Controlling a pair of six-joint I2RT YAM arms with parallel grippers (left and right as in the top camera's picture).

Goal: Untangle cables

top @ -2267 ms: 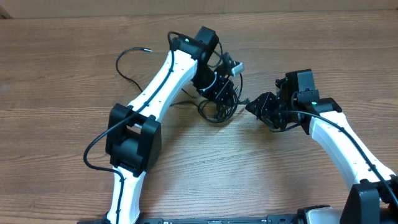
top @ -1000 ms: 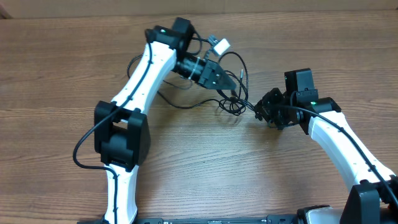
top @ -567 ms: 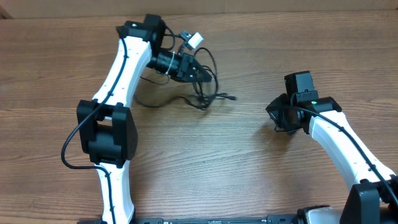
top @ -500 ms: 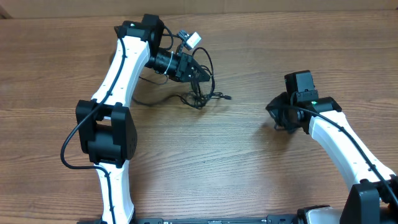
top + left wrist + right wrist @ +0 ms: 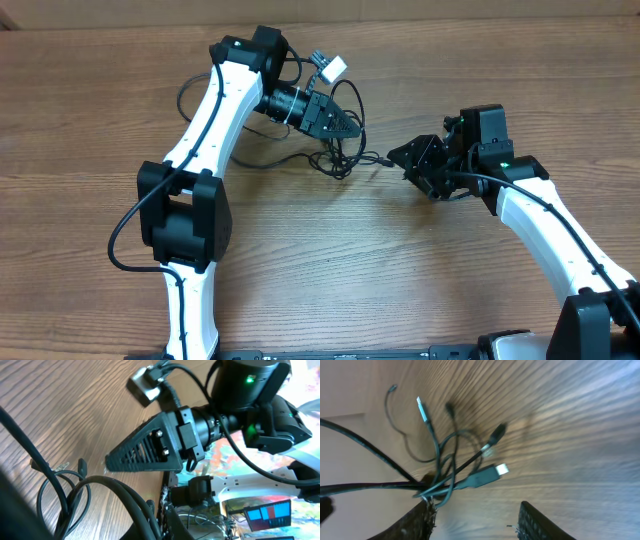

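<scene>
Cables (image 5: 343,160) hang in a bunch just above the middle of the overhead frame, low loops touching the wood table (image 5: 320,260). My left gripper (image 5: 345,128) is clamped on the tangle's top. My right gripper (image 5: 476,505) has jaws apart, holding nothing, with plug ends just past its fingertips

Thin black cables (image 5: 342,160) sit bunched in a loose knot near mid-table, loops crossing over one another. Loose ends fan out of it, one showing a flat silvery plug (image 5: 502,468), and one strand trails off left.
</scene>
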